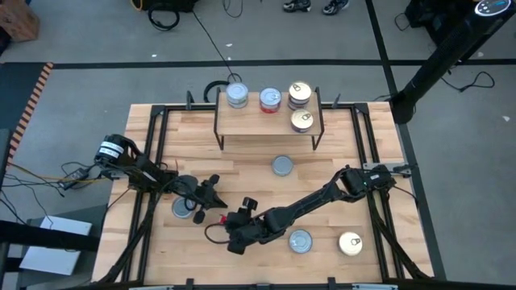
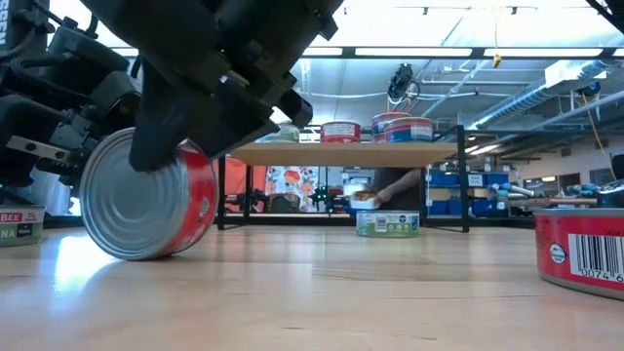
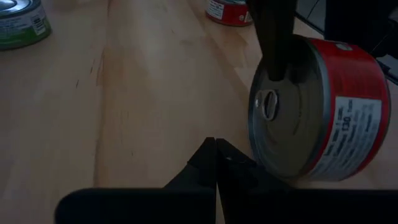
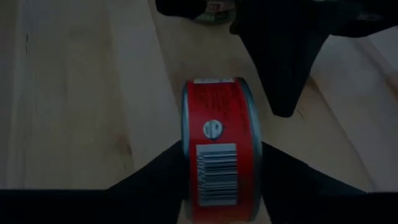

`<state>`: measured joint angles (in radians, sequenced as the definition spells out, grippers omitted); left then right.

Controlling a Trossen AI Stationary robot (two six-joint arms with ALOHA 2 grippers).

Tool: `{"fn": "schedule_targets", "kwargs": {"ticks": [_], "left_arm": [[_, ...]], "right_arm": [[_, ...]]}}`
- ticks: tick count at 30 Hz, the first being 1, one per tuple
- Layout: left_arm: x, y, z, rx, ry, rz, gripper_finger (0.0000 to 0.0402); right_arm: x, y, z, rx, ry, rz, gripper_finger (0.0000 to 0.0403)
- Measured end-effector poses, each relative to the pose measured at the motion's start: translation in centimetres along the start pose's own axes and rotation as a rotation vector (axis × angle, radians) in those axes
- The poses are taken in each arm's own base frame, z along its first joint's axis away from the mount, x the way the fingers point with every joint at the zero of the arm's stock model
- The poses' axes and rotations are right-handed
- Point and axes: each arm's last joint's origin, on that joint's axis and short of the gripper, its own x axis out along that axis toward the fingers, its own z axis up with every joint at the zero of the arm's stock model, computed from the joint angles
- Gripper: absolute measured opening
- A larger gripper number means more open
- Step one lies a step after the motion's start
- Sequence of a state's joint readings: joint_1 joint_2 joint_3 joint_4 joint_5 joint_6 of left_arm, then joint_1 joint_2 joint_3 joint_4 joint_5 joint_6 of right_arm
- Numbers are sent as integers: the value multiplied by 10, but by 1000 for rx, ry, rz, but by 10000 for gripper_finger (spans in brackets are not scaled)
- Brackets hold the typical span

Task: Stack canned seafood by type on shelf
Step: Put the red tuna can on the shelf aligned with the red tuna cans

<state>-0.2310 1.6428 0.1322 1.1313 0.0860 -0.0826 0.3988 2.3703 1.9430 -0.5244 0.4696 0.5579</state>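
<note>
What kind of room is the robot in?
Probably a robotics lab or workshop. Cables trail over a grey concrete floor, ducts and strip lights run across the bare ceiling, and storage shelving stands behind the wooden table.

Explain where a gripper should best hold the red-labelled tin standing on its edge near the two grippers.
Grip the red-labelled tin across its two flat faces, coming from above along its rim. It stands tilted on edge, so the faces are exposed, as the right gripper holds it. The left gripper sits beside it.
</note>
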Motion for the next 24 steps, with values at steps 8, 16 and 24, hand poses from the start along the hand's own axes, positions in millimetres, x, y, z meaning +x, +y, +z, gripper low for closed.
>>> {"fn": "schedule_targets", "kwargs": {"ticks": [8, 16, 24], "left_arm": [[0, 1, 0, -1, -3, 32, 6], [0, 1, 0, -5, -4, 43, 6], [0, 1, 0, -13, -4, 42, 6]], "right_arm": [[-18, -6, 8, -82, 2, -56, 147], [-81, -32, 32, -267, -35, -360, 147], [-97, -81, 55, -674, 24, -760, 147]]}}
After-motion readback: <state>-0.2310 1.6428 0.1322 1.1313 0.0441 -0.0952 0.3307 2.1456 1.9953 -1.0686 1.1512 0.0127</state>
